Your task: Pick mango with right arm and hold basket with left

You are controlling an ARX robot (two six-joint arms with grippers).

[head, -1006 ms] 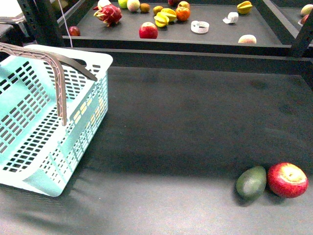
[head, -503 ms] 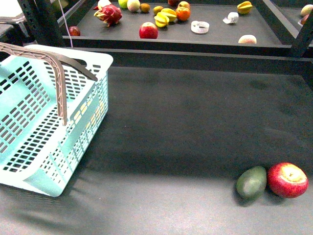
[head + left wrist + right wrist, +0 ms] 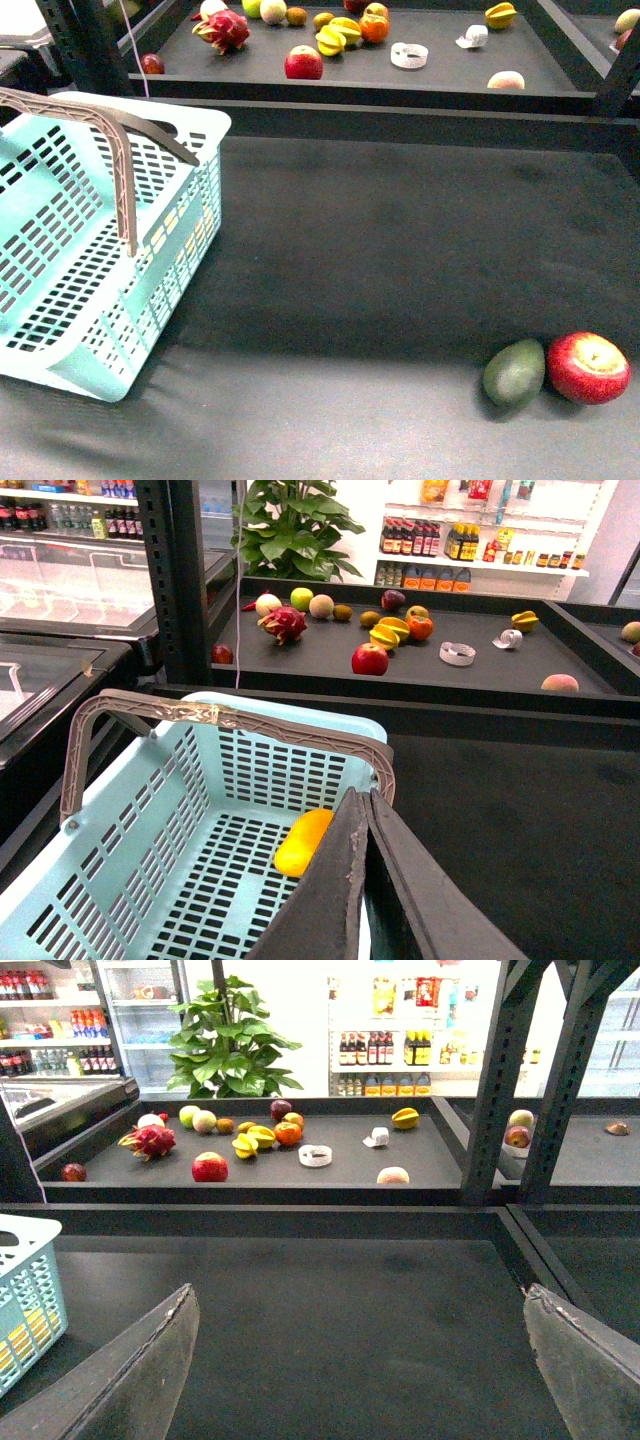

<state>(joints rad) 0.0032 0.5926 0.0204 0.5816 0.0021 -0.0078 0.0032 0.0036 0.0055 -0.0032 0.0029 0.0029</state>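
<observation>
Between the right gripper's point(image 3: 360, 1360) two widely parted fingers lies nothing but bare dark table point(image 3: 400, 250); it hangs empty, facing the far shelf point(image 3: 300, 1165). Over the teal basket point(image 3: 150, 880) the left gripper point(image 3: 362, 880) has its two wedge fingers pressed together, with nothing visibly pinched between them (they hover just above the near rim, and contact cannot be confirmed). Inside that basket, on its slatted floor, lies the mango point(image 3: 303, 841), yellow-orange and on its side.

Judging from this, the fruit already sits where it belongs, so the step in hand seems to be securing the basket: the left gripper should part its fingers, settle over the rim or the brown handle point(image 3: 200, 712), and close squarely so the light plastic does not tip. The right arm should stay clear above.

Counting on the near table: one basket, one dark green fruit point(image 3: 514, 372) touching one red apple point(image 3: 588, 367). The shelf holds one dragon fruit point(image 3: 224, 29), another red apple point(image 3: 303, 63), and assorted small fruit too distant to tally.
</observation>
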